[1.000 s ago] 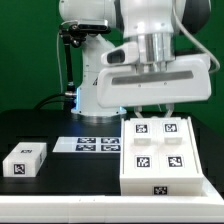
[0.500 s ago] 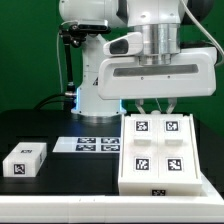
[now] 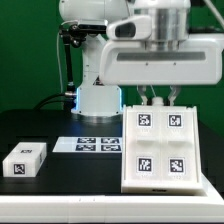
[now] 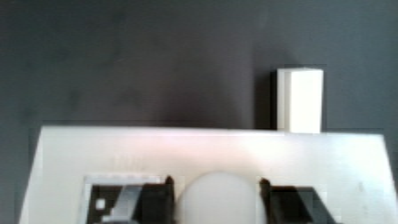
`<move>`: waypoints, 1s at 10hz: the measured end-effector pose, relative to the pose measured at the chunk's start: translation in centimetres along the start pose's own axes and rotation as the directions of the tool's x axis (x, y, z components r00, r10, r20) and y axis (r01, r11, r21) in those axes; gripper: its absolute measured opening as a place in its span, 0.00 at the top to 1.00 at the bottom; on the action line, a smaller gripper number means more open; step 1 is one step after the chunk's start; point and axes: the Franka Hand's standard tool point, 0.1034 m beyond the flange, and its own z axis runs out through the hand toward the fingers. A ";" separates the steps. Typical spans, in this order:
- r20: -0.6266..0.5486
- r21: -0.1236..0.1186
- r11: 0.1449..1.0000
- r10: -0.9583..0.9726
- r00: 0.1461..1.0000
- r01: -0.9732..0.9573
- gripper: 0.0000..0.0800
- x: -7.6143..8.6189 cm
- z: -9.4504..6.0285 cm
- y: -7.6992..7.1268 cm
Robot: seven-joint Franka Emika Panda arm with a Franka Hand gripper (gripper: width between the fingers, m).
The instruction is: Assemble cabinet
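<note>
The cabinet [image 3: 186, 181] sits in the frame's lower right. The gripper [image 3: 161, 99] hovers above its far edge, jaws partly closed on the white knob there. A misaligned pull could drag the cabinet askew.

On your black surface [image 3: 50, 125], the large white square cabinet box [image 3: 160, 150] sits at the exterior view's right, the thin white marker board [image 3: 90, 145] just left of it, a small white block [image 3: 24, 160] further left.

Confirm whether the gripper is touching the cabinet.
Yes. In the exterior view the gripper reaches down to the far rim of the cabinet, jaws partly closed on its white knob; the wrist view is blurred.
</note>
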 end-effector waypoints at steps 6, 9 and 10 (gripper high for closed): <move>0.067 -0.007 1.000 -0.030 0.997 0.031 0.73 -1.0 -0.6 0.0; 0.054 -0.008 0.999 -0.040 0.998 0.041 0.73 0.4 -0.2 -0.1; 0.047 -0.008 0.999 -0.039 0.998 0.039 0.73 1.2 -0.3 0.0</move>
